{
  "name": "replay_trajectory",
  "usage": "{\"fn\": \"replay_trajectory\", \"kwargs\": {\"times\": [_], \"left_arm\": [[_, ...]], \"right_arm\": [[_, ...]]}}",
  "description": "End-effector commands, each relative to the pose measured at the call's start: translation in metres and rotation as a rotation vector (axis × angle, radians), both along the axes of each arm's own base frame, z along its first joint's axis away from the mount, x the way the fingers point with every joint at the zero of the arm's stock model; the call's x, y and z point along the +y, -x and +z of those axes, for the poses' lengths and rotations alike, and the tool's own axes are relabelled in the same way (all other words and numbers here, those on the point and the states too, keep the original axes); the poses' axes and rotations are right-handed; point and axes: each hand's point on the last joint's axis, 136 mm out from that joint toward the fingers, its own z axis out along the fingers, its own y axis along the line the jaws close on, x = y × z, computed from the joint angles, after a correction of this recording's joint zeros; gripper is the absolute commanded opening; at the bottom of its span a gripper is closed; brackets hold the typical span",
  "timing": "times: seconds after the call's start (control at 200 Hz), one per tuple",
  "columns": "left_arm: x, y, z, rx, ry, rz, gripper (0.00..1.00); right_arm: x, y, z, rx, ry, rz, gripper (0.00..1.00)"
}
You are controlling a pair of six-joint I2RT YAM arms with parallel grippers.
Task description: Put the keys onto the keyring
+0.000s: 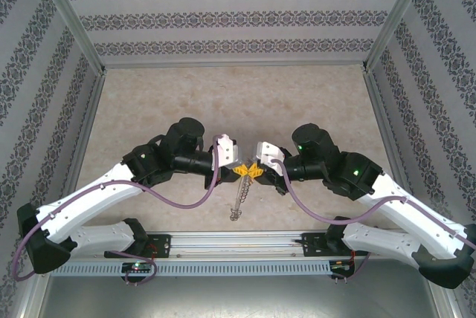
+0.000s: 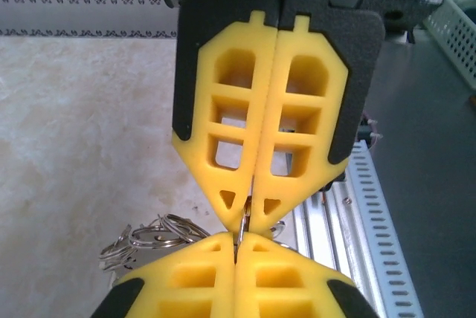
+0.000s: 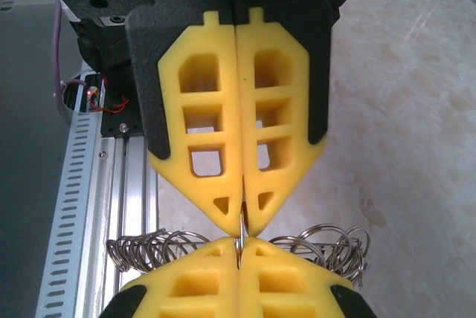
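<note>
Yellow-fingered, my left gripper and right gripper are both pinching one thin piece of metal, perhaps a link of the keyring, tip-to-tip, probably steadying it for threading, its chain trailing toward 6 o'clock.

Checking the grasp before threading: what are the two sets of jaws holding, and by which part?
The left gripper and right gripper pinch one thin metal sliver at their tips; what it belongs to cannot be told.

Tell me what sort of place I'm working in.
Probably a lab robot test booth: grey patterned wall panels on silver aluminium frame posts, a beige marble-look tabletop, and a slotted aluminium mounting rail at the near edge.
</note>
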Motion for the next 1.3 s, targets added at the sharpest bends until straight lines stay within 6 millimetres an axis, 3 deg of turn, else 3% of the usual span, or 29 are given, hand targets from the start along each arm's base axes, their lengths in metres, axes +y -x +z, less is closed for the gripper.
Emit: {"fn": "replay_trajectory", "kwargs": {"times": [0.0,0.145,0.31,0.435,0.629,0.934,1.294], "left_arm": [[0.001,-0.002,-0.007,-0.012,-0.009,0.014,0.00],[0.003,-0.002,0.009,-0.047,0.058,0.028,0.00],[0.007,0.004,0.029,-0.038,0.147,0.015,0.00],[0.009,0.007,0.039,-0.020,0.208,0.002,0.00],[0.010,0.008,0.048,-0.001,0.288,-0.008,0.00],[0.017,0.004,0.053,-0.001,0.324,0.008,0.00],[0.021,0.005,0.056,-0.001,0.338,0.003,0.00]], "right_arm": [[0.008,0.010,0.034,-0.052,-0.131,0.072,0.00],[0.007,0.010,0.031,-0.034,-0.135,0.057,0.00],[0.005,0.011,0.023,-0.008,-0.168,0.027,0.22],[0.007,0.011,0.023,-0.007,-0.186,0.030,0.22],[0.013,0.007,0.024,-0.009,-0.188,0.042,0.13],[0.009,0.005,0.019,0.009,-0.182,-0.001,0.24],[0.009,-0.006,0.012,0.007,-0.163,-0.057,0.15]]}}
